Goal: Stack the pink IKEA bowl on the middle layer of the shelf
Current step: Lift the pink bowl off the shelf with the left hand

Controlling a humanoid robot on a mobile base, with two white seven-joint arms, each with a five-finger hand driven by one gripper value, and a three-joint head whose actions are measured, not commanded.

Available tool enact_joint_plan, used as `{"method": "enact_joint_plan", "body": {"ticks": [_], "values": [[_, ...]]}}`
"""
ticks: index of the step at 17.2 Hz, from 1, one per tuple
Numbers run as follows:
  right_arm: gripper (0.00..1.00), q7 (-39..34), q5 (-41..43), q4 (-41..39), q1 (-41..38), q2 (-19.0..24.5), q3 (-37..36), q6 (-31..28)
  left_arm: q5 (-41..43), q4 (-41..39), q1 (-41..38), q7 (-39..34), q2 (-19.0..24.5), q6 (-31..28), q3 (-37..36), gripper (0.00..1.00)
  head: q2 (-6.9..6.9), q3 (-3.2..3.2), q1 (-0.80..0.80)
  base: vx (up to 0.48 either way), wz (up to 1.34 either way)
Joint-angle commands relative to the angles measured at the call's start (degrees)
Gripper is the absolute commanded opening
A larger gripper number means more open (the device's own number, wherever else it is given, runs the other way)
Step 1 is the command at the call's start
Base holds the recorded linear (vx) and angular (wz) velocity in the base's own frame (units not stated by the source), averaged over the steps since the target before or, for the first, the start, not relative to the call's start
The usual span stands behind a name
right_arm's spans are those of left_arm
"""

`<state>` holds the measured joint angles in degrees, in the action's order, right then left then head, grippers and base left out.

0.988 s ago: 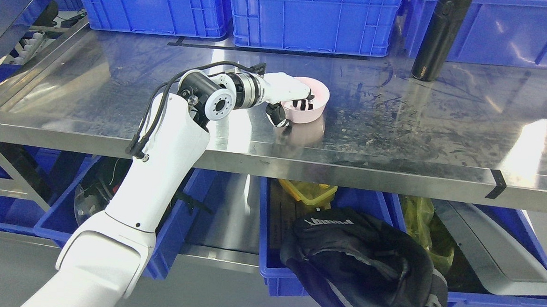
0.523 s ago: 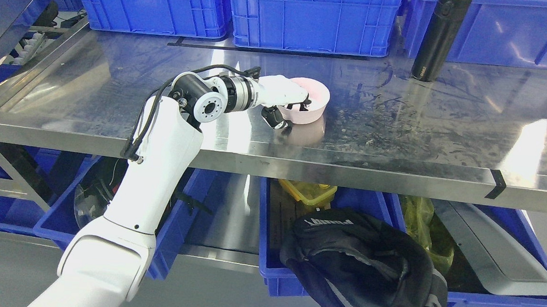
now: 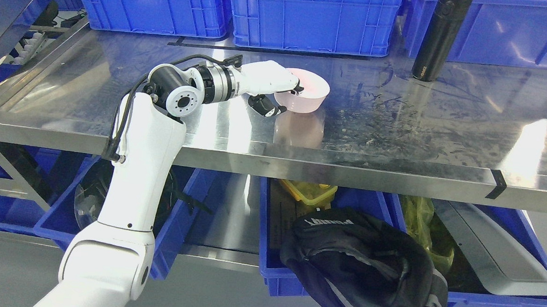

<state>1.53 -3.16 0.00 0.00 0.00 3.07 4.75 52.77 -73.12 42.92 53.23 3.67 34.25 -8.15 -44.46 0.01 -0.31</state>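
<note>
- Left arm reaches level across the shelf (image 3: pixel 443 134); left hand (image 3: pixel 277 86) fingers grip the pink bowl's (image 3: pixel 307 94) near rim.
- Bowl lifted, opening upward, slightly tilted.

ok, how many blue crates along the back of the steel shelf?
3: one at back left, one at back centre, one at back right behind the black bottle. All are cropped by the frame; more may sit outside it.
</note>
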Motion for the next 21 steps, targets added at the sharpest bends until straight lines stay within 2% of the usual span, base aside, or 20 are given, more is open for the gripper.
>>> {"method": "enact_joint_plan", "body": {"ticks": [1,4,10,21], "values": [[1.0,0.0,0.0,-1.0,-1.3,-1.0,0.0,0.0,-0.5,-5.4,-0.6,-0.1,-0.9,4.5,10.4,0.01,0.0,0.0,0.0,0.0,0.0],[1.0,0.0,0.0,-1.0,-1.3,-1.0,0.0,0.0,-1.5,-6.9,-2.0,-0.1,-2.6,10.7,15.2,0.01,0.0,0.0,0.0,0.0,0.0],[1.0,0.0,0.0,-1.0,-1.3,-1.0,0.0,0.0,-4.5,-10.8,-8.6,-0.2,-2.7,10.7,17.4,0.0,0.0,0.0,0.0,0.0,0.0],[1.0,0.0,0.0,-1.0,-1.3,-1.0,0.0,0.0,-6.5,-12.1,-10.5,-0.2,-2.7,10.7,18.6,0.0,0.0,0.0,0.0,0.0,0.0]]}}
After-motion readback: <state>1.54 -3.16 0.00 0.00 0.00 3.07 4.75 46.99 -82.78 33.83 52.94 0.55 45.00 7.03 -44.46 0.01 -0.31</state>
